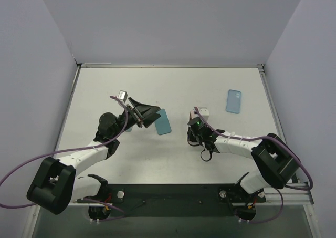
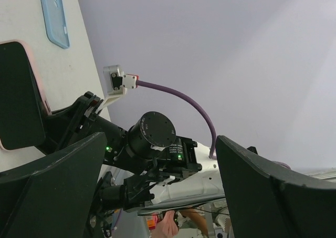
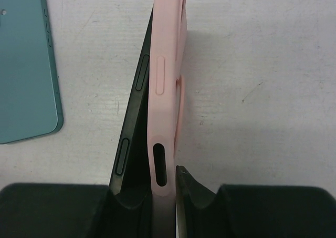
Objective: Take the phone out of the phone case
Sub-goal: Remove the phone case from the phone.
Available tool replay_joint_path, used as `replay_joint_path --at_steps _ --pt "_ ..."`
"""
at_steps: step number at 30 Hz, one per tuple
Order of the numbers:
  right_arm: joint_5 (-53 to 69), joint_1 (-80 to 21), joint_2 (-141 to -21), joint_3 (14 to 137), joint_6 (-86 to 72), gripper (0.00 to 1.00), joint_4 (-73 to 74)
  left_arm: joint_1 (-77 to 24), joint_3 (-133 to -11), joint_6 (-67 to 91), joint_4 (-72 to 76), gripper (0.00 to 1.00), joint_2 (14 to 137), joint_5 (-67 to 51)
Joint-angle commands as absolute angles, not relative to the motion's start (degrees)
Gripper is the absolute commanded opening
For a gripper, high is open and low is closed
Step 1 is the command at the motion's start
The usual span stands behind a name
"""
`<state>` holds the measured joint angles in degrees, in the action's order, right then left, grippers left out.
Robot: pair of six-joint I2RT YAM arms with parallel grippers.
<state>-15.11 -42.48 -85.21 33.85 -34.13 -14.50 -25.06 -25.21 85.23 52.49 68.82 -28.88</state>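
Note:
A pink phone case [image 3: 167, 80] stands on edge on the white table with a dark phone [image 3: 132, 122] in it. The phone's edge has come away from the case, and the gap widens toward my fingers. My right gripper [image 3: 152, 190] is shut on the two, one finger on the phone's side and one on the case's back. From above, the right gripper [image 1: 198, 124] holds the case [image 1: 203, 113] at mid-table. In the left wrist view the phone's dark screen [image 2: 18, 96] shows at the left. My left gripper [image 2: 163, 196] is open and empty, raised left of it [image 1: 146, 114].
A teal phone [image 1: 164, 121] lies flat between the two grippers and also shows in the right wrist view [image 3: 26, 70]. A light blue case [image 1: 233, 101] lies at the back right and also shows in the left wrist view [image 2: 54, 14]. Grey walls enclose the table.

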Motion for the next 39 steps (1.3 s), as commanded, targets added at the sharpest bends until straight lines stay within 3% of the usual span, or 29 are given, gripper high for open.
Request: replay_joint_path --at_steps 1,6,11,17,25,33,39 --pt "-7.74 -40.96 -96.32 31.11 -36.04 0.15 -14.24 -25.49 -27.33 84.11 54.14 0.96 69.08 -28.56" --pt "-5.28 -40.69 -100.45 31.03 -37.09 0.0 -14.85 -25.49 -27.51 84.11 54.32 0.96 69.61 -28.91" --pt "-5.01 -40.87 -96.35 30.15 -37.44 0.0 -13.72 -25.58 -27.16 83.58 53.7 0.96 70.31 -29.27" --pt "-10.54 -44.56 -85.8 35.66 -31.39 0.0 -0.63 -26.81 -27.87 83.49 45.97 0.97 73.82 -31.02" --pt "-10.72 -48.77 -83.06 40.08 -25.49 0.0 11.25 -31.64 -27.16 82.61 44.55 0.93 82.16 -30.15" --pt "-15.81 -57.64 -90.78 42.89 -27.59 0.0 11.08 -31.73 -22.16 81.91 45.0 0.87 85.52 -29.36" --pt "-16.27 -61.61 -99.83 45.26 -29.88 0.0 6.7 -31.02 -15.56 85.96 56.95 0.86 88.59 -28.21"
